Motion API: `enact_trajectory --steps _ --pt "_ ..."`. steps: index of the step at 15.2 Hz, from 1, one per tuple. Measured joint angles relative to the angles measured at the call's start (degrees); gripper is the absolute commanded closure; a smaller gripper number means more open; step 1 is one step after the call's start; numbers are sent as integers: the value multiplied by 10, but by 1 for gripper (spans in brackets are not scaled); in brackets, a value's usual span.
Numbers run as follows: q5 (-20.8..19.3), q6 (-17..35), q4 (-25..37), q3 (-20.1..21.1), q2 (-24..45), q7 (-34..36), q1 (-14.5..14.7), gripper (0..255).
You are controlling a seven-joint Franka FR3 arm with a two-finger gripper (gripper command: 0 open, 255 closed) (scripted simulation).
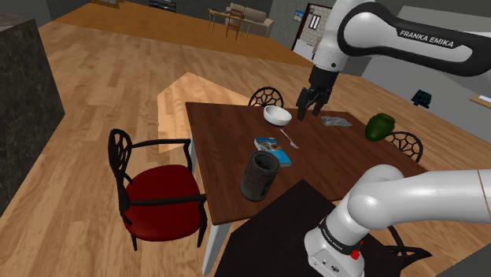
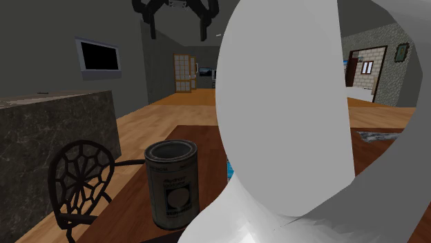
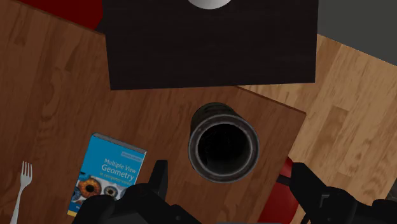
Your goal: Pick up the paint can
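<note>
Fingers (image 3: 158, 181) are hanging wide apart, empty, far from the paint can (image 3: 224, 143) near a table (image 3: 51, 95) corner; stiff, probably slick: clasp its sides.

1. The paint can (image 1: 260, 175) was a dark grey cylinder with a lighter, scuffed rim.
2. Its top was open with no lid on it, and the inside looked black.
3. In the second exterior view its side bore a pale label with a round mark.
4. It stood upright on the brown wooden surface (image 1: 228, 130), near the corner beside the black stand (image 1: 287, 212).
5. A blue book (image 1: 275, 150) lay close beside it, not touching.
</note>
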Motion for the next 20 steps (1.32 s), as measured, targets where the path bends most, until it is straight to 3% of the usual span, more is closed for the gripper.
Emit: enact_trajectory --steps 2,7,15,20 --pt "-1 10 -7 -1 2 -1 0 0" --pt "-10 106 -85 -9 9 -11 -2 0" --pt "-30 313 -196 -30 85 -29 -9 0" --pt "-40 451 -234 -42 172 -38 -12 0"
